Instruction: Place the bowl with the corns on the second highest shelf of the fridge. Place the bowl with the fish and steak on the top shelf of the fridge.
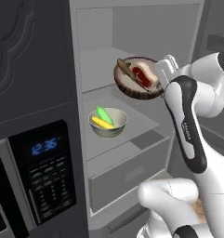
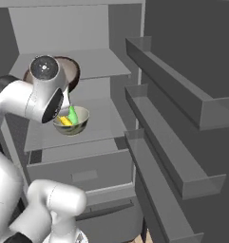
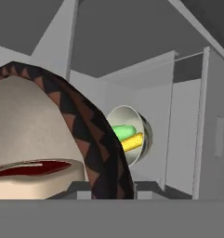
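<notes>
One bowl placed: the bowl with the corns [image 1: 108, 122] sits on the second highest shelf [image 1: 139, 122] of the fridge [image 1: 34, 93].
Bowl in transit: the dark brown bowl [image 1: 137, 78], carrying the fish and steak [image 1: 142, 74], hangs tilted at the top shelf [image 1: 95, 65].
Fingers: gripper [image 1: 161, 76] clamped on that bowl's rim.
Remaining: judged half done; set it down, let go.
</notes>
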